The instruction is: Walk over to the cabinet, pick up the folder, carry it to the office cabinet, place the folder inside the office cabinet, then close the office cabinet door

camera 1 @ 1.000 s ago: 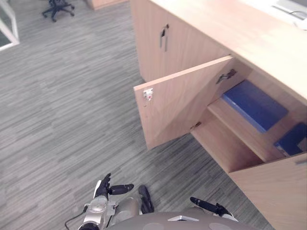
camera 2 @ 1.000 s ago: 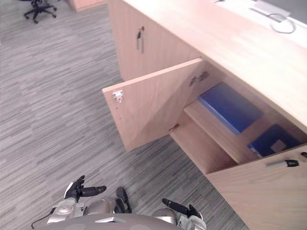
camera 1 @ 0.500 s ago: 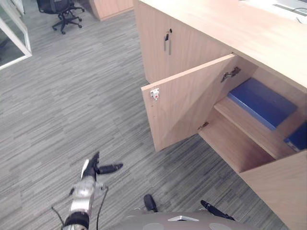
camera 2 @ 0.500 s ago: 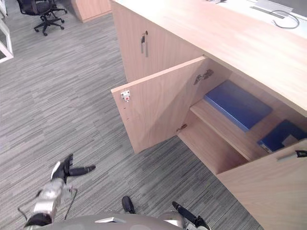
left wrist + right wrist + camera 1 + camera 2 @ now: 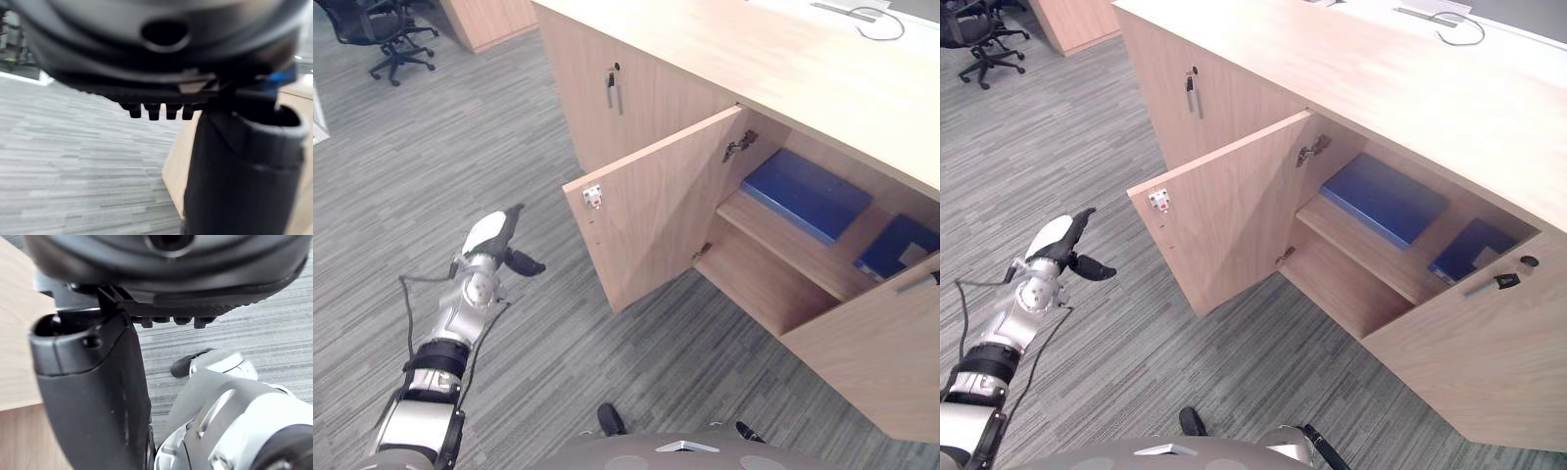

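A blue folder (image 5: 803, 194) lies flat on the shelf inside the open wooden office cabinet (image 5: 783, 69). A second blue folder (image 5: 896, 245) rests further right on the same shelf. The cabinet's left door (image 5: 656, 211) stands swung out towards me, and the right door (image 5: 871, 343) is closed. My left hand (image 5: 494, 245) is raised over the carpet, left of the open door's edge and apart from it, open and holding nothing. My right hand (image 5: 1322, 450) hangs low by my body, open and empty, with its thumb (image 5: 93, 396) in the right wrist view.
A closed door with a metal handle (image 5: 614, 86) is left of the open compartment. A cable (image 5: 876, 24) lies on the white surface behind the cabinet top. An office chair (image 5: 372, 29) and another wooden unit (image 5: 484, 20) stand at the far left. Grey carpet (image 5: 460, 147) stretches to my left.
My left arm has risen from beside my body and stretched forward towards the open door. The right hand has sunk to the view's lower edge. The camera has shifted.
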`<state>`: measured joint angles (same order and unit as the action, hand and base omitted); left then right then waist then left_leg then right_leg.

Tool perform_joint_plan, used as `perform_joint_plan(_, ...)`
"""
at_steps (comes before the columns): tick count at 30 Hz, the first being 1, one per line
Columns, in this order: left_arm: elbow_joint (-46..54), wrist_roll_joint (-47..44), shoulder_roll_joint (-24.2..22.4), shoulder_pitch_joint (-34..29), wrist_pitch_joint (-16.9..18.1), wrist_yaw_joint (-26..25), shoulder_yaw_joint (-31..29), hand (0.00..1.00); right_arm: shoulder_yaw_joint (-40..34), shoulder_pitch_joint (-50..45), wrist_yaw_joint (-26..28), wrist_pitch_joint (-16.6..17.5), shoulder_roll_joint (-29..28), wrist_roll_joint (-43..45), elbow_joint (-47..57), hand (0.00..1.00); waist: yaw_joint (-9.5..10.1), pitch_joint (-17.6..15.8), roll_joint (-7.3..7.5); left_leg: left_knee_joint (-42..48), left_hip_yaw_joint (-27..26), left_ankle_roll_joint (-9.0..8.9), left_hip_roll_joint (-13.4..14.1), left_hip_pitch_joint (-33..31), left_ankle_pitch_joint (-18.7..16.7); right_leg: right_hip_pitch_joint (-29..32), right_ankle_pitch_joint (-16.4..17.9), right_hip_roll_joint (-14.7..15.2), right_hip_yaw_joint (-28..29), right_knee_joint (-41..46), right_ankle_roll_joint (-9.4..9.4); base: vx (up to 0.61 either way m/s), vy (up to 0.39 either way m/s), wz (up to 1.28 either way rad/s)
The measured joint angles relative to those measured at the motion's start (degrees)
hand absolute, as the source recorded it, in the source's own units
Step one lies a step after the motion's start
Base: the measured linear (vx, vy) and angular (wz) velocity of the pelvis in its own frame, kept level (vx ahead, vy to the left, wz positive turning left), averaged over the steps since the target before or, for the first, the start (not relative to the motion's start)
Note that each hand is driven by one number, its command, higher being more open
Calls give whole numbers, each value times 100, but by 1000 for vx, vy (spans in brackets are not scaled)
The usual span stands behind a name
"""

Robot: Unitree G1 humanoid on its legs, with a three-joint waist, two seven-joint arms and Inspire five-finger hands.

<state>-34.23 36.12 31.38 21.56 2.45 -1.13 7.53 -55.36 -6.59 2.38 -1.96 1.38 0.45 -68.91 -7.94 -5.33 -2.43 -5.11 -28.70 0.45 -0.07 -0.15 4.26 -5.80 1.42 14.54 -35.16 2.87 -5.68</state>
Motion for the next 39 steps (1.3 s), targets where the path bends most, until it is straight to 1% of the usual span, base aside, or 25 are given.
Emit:
perform_joint_plan(1,0,75,52,76,23,0,162,100,-45,0,3,-1,-4,-1,-1,100,-25,3,5,3,-18,-4,1,1,-6,14,-17,0,29,0,3,43,30,-19)
perform_joint_plan(3,-6,467,164,370,167,-7,803,100,-210,-4,8,-23,-11,-2,-15,100,-72,5,4,18,-137,-2,23,5,-13,103,-124,-7,144,0,22,35,32,-27)
perform_joint_plan(4,-12,540,190,435,228,-13,984,100,-271,-4,8,-35,-15,-4,-18,100,-108,5,4,19,-150,1,29,12,-17,110,-148,-11,161,-1,26,18,17,-20)
perform_joint_plan(5,-67,714,225,555,233,-27,1299,100,-363,-12,7,-57,-18,-5,-19,100,-184,6,3,19,-175,1,42,38,-25,112,-191,-22,202,-1,44,8,7,-21)
perform_joint_plan(7,-240,812,328,637,257,-72,1612,100,-507,-64,7,-94,-21,-4,-25,100,-197,14,-10,19,-264,-19,72,84,-54,133,-242,-47,263,-6,91,-6,-1,-22)
perform_joint_plan(9,-266,972,354,727,274,-118,2031,100,-633,-177,-15,-117,-13,-7,-31,100,-191,35,-43,19,-290,-2,73,80,-81,149,-289,-49,265,-18,82,-23,-8,-7)
perform_joint_plan(12,-265,1023,243,731,300,-164,2464,100,-717,-254,-42,-120,-8,-8,-59,100,-197,61,-82,5,-380,23,64,85,-117,193,-364,-41,332,-35,112,-52,15,-13)
perform_joint_plan(15,-264,1028,88,730,352,-180,2717,100,-705,-275,-61,-122,16,-8,-95,100,-194,72,-98,-2,-465,17,68,68,-190,247,-414,-5,473,-92,112,-61,22,-18)
perform_joint_plan(18,-190,968,-304,710,370,-226,3083,100,-567,-274,-121,-148,118,-6,-209,100,-198,89,-118,-3,-586,48,43,47,-210,403,-417,58,740,30,105,-73,24,-21)
perform_joint_plan(21,358,890,-650,525,425,-243,3657,100,-343,-277,-178,-191,159,-35,-229,100,-230,229,-95,-3,-675,48,43,-81,-203,584,-433,66,855,29,77,-39,-26,-17)
perform_joint_plan(22,385,818,-908,437,424,-238,3743,100,-303,-282,-158,-246,190,-271,-235,100,-254,267,-89,-3,-692,51,48,-84,-188,566,-444,59,858,13,57,3,-56,-12)
perform_joint_plan(23,401,736,-1019,400,431,-235,3821,100,-298,-284,-136,-268,215,-407,-241,100,-288,298,-84,-2,-695,56,54,-88,-179,566,-445,53,857,11,55,14,-64,-5)
perform_joint_plan(24,469,623,-1208,304,494,-199,4016,100,-263,-306,-16,-313,241,-897,-248,100,-369,354,-65,-1,-695,66,70,-85,-161,558,-448,38,856,10,51,17,-54,-3)
perform_joint_plan(25,522,594,-1302,281,557,-146,4160,100,-251,-334,74,-312,259,-1213,-214,100,-389,392,-52,-1,-696,69,77,-80,-155,555,-448,31,855,10,50,25,-64,-2)
perform_joint_plan(26,595,448,-1499,267,810,4,4520,100,-202,-373,230,-329,342,-1750,-213,100,-424,459,-9,-1,-693,81,88,-70,-142,543,-448,21,851,10,49,28,-54,-1)
perform_joint_plan(27,617,376,-1770,207,889,110,4740,100,-49,-406,356,-360,387,-2235,-213,100,-459,490,17,-1,-689,83,94,-27,-140,497,-447,16,849,10,48,25,-48,1)
perform_joint_plan(28,618,309,-1877,181,975,181,4839,100,38,-427,400,-379,413,-2424,-214,100,-470,505,39,-2,-683,66,96,-20,-152,486,-444,15,847,10,44,12,-33,3)
perform_joint_plan(29,655,201,-2053,111,1184,328,5052,100,185,-460,484,-430,454,-2675,-216,100,-477,545,64,-2,-670,43,100,-22,-164,483,-440,12,844,10,39,-113,-73,-3)
perform_joint_plan(30,651,-219,-2099,-232,1595,838,5490,100,417,-507,621,-550,91,-2703,-102,100,-472,476,222,-8,-666,-17,60,140,-127,357,-149,46,808,16,0,-157,-73,-1)
perform_joint_plan(32,534,-290,-2041,-365,1485,942,5476,100,635,-515,616,-546,48,-2700,-100,100,-475,475,171,-9,-575,-52,58,164,-99,324,-37,44,799,24,-98,-144,-38,8)
perform_joint_plan(35,324,-460,-2026,-462,1537,974,5357,100,841,-531,601,-543,47,-2701,-21,100,-422,470,181,-9,-476,-35,86,112,-24,290,-23,30,721,-30,-121,-49,11,15)
perform_joint_plan(36,-92,-490,-2155,-605,1616,968,4954,100,947,-477,576,-542,80,-2696,31,100,-412,467,191,-9,-473,-13,94,90,-9,290,-25,14,718,-63,-124,0,0,0)
perform_joint_plan(37,-596,-459,-2312,-752,1503,905,4473,100,1116,-385,560,-540,141,-2696,30,100,-389,463,201,-8,-482,-11,106,68,-8,286,-26,-13,721,-130,-123,0,0,0)
perform_joint_plan(38,-840,-441,-2371,-817,1392,861,4225,100,1185,-347,547,-540,164,-2694,19,100,-377,458,209,-8,-483,-11,112,58,-8,284,-26,-37,722,-161,-122,2,0,-3)
perform_joint_plan(39,-1345,-422,-2410,-905,1135,790,3735,100,1332,-313,528,-544,188,-2696,4,100,-330,443,233,-7,-489,-11,127,52,-8,270,-27,-81,722,-207,-121,0,0,0)
